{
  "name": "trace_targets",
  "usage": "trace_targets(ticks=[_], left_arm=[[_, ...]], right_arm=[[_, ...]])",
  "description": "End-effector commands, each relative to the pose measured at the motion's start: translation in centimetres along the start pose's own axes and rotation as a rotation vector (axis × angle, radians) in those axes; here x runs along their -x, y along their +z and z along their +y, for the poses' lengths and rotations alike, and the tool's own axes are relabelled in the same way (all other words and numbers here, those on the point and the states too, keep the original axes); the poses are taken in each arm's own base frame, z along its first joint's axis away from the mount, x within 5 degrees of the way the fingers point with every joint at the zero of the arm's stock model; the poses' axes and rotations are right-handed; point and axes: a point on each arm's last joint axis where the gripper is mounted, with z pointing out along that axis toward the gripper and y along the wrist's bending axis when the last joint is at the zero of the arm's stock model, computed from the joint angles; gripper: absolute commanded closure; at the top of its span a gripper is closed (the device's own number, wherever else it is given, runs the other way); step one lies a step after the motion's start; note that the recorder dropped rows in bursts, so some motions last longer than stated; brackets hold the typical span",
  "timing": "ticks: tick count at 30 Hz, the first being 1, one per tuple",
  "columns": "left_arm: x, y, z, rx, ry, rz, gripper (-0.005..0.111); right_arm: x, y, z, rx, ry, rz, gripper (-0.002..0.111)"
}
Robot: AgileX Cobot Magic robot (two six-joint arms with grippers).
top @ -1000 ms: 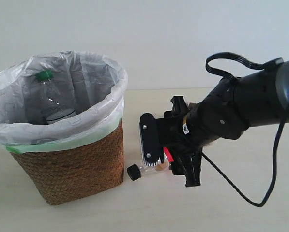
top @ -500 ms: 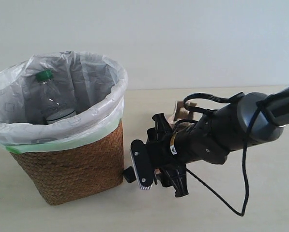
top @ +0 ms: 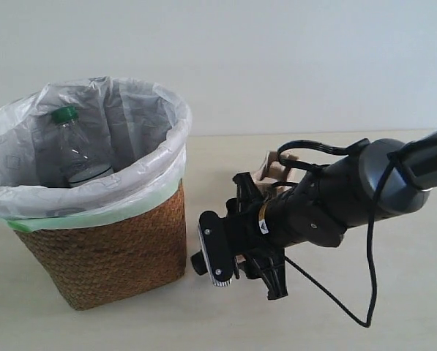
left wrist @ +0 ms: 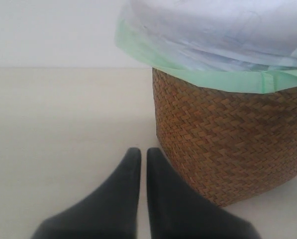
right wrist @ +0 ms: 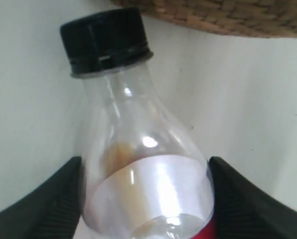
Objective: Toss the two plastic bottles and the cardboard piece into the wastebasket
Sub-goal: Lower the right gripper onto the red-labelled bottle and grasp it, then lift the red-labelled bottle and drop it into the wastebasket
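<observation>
White-red label on black-capped bottle

Pale table carries wastebasket, black-capped bottle, cardboard piece.

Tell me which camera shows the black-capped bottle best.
The right wrist view: the black-capped bottle fills it, cap, neck and label, between the fingers of the right claw. The exterior view shows only its cap beside that claw. The left wrist view shows none of it.
</observation>
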Motion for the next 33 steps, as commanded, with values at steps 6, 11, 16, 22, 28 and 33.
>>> trace_targets(ticks=[6, 11, 16, 22, 28, 33], left_arm=[[-0.1, 0.0, 0.0, -0.008, 0.002, -0.005, 0.103], [-0.1, 0.0, 0.0, -0.008, 0.002, -0.005, 0.103], [-0.1, 0.0, 0.0, -0.008, 0.002, -0.005, 0.103], [-0.1, 0.0, 0.0, -0.008, 0.002, -0.005, 0.103], [-0.1, 0.0, 0.0, -0.008, 0.002, -0.005, 0.103], [-0.1, 0.0, 0.0, -0.008, 0.002, -0.005, 0.103]], right_arm=[[-3.3, -5.0, -1.6, 0.059, 0.211, 0.166, 0.108], [-5.2, -8.7, -3.6, -0.072, 0.513, 0.208, 0.108], [-6.7, -12.9, -5.8, -0.287, 0.786, 0.216, 0.108], [-6.6, -17.6, -9.3, -0.495, 1.173, 0.13, 0.108], [-6.3, -20.9, -12.3, -0.619, 1.503, 0.009, 0.108], [-6.7, -22.8, -13.4, -0.683, 1.568, 0.072, 0.108]])
